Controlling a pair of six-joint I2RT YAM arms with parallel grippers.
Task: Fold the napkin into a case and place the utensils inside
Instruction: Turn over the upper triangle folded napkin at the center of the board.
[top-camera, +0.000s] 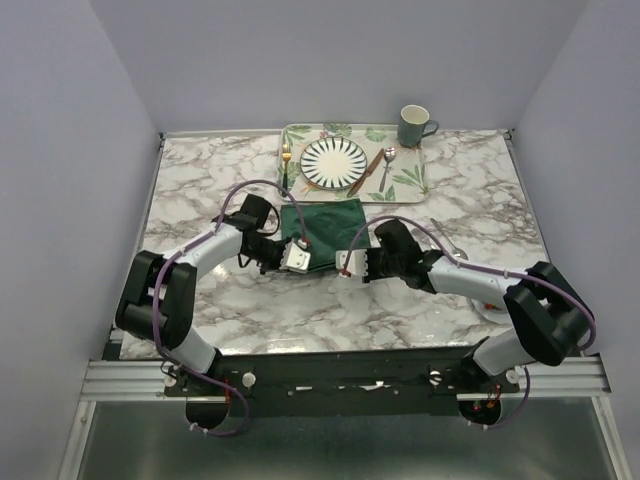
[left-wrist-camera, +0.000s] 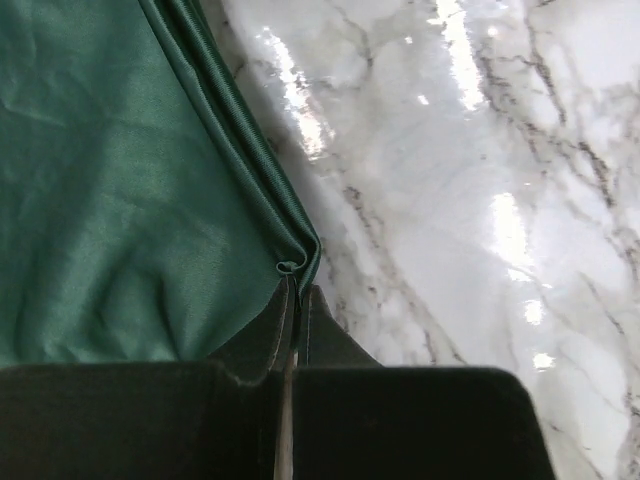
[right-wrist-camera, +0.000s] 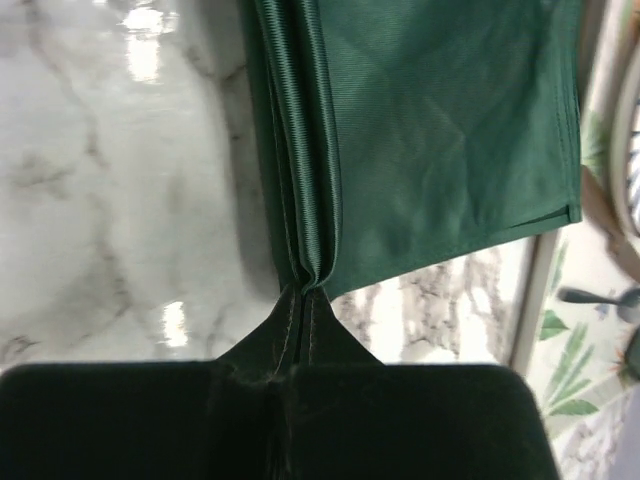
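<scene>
Top external: napkin (top-camera: 325, 218) mid-table, directly ahead of both claws, its far edge near tray (top-camera: 408, 185), where the utensils (top-camera: 368, 172) lie beside the plate (top-camera: 335, 162). Left gripper (left-wrist-camera: 293, 290), right gripper (right-wrist-camera: 306, 300): each clamped tight on one near corner. Held edge runs left to right between them. Bare marble (top-camera: 200, 190) nearward and on the left; a forward fold looks crowded by the tray.

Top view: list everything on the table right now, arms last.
napkin: 1, dark green, mid-table
tray: 1, leaf-patterned, far edge
plate: 1, striped, on tray
fork: 1, gold, tray, left of plate
knife: 1, copper-brown, tray, right of plate
spoon: 2, silver, one right of knife, one on the marble at right
mug: 1, grey-green, tray's far right corner
table: 1, white marble
left gripper: 1, black, shut on napkin
right gripper: 1, black, shut on napkin
</scene>
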